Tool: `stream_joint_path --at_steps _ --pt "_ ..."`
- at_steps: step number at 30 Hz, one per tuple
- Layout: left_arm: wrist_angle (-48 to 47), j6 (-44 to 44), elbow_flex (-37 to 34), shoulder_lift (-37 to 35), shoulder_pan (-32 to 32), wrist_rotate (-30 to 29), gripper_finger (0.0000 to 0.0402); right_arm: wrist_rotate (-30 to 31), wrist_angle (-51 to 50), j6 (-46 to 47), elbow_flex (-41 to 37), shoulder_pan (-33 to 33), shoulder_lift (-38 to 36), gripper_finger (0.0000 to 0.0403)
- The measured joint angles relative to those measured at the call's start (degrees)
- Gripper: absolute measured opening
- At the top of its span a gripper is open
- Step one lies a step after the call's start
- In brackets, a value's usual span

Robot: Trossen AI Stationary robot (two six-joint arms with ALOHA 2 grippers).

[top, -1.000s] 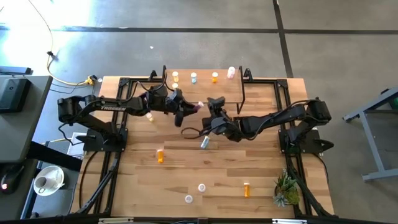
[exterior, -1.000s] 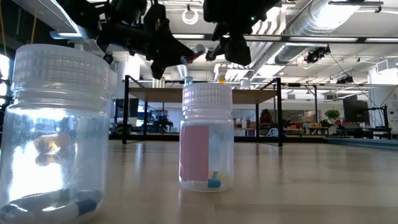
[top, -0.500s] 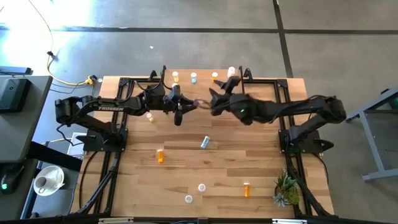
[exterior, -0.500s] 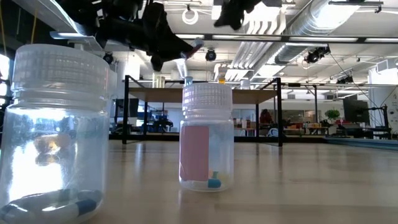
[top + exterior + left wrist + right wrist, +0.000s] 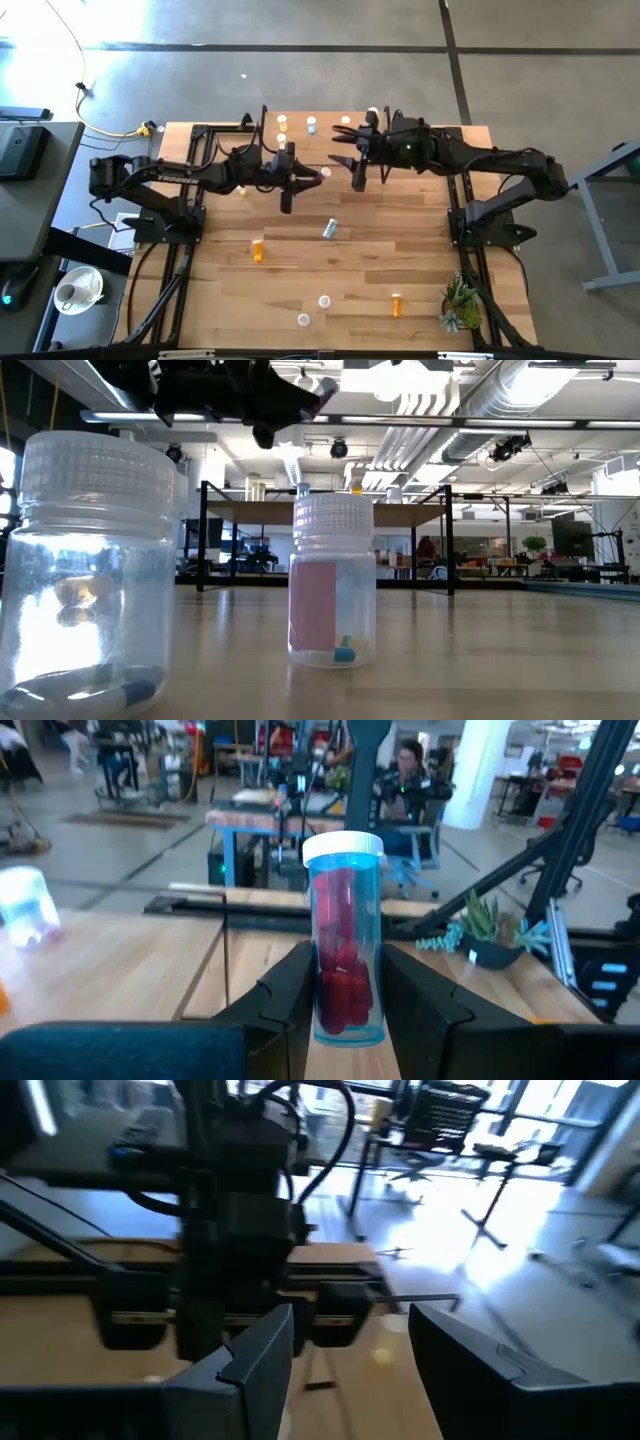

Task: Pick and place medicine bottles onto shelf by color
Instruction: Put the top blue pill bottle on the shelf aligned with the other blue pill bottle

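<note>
My left gripper (image 5: 305, 179) is over the middle of the table, shut on a clear medicine bottle (image 5: 345, 940) with pink contents and a white cap. My right gripper (image 5: 347, 165) hangs open and empty just right of it, at the near edge of the shelf (image 5: 320, 145); in its wrist view (image 5: 350, 1345) nothing is between the fingers. Several bottles stand on the shelf top, among them a blue one (image 5: 311, 124) and an orange one (image 5: 345, 122). An orange bottle (image 5: 258, 249) and a blue one (image 5: 328, 229) lie on the table. My left gripper pinches the pink bottle's lower body (image 5: 340, 1010) between its two fingers (image 5: 290, 990). The fingers come level from the table's left and lie along the bottle. Its capped end (image 5: 322, 177) sticks out past the fingertips toward the right, lifted clear of the table.
More bottles are on the near half of the table: two pale ones (image 5: 324, 301) (image 5: 303, 320) and an orange one (image 5: 397, 304). A pale yellow bottle (image 5: 241, 187) sits under the left arm. A small plant (image 5: 460, 305) is at the near right corner.
My right gripper, open throughout, has risen and swung away from the pink bottle toward the far edge and the shelf, rolling its wrist; it has left the low view upward. My left gripper has gone up a little with the pink bottle still held.
</note>
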Motion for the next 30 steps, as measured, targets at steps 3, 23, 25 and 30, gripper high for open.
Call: stream_joint_path --at_steps 3,23,25,30 --pt "2.28 0.76 -0.05 0.00 -1.26 -2.22 0.0094 -3.60 0.28 3.10 0.02 -0.38 0.00 0.0191" --pt "11.76 3.01 -0.05 0.00 -7.81 -6.14 0.0094 -17.04 -0.14 8.53 0.11 0.01 0.74 0.0190" --pt "11.76 2.99 -0.05 0.02 -7.81 -6.25 0.0094 -17.06 -0.56 8.58 0.11 0.40 1.49 0.0190" --pt "11.72 3.00 -0.05 0.01 -7.79 -7.72 0.0094 -17.19 -0.51 8.33 0.11 1.20 3.18 0.0190"
